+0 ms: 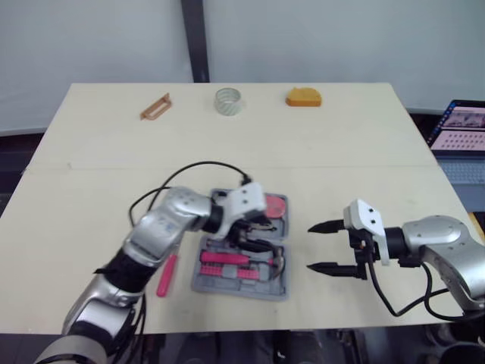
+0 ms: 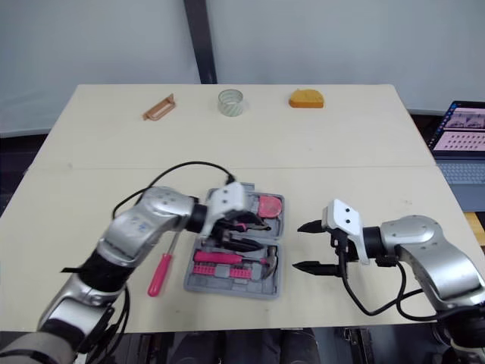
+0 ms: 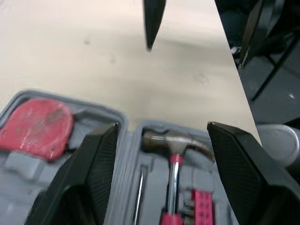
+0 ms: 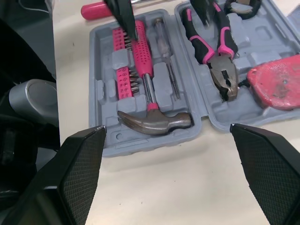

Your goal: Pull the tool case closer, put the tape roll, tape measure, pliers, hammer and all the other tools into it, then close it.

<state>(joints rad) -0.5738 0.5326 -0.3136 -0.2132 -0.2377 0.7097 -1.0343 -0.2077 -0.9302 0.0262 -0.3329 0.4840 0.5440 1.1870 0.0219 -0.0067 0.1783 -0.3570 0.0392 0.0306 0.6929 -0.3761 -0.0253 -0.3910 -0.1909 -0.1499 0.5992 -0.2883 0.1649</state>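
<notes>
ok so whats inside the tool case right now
The tool case holds a hammer, pink bits, a thin screwdriver, pliers and a red tape measure. The left gripper hangs over it, open, hiding part of the pliers' half.

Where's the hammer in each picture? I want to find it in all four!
Left eye view: the hammer lies in the near half of the tool case.
Right eye view: same place, near half.
Left wrist view: its head shows, next to the tape measure's half.
Right wrist view: it lies beside the pink bits.
Shared landmark: the red tape measure.
</notes>
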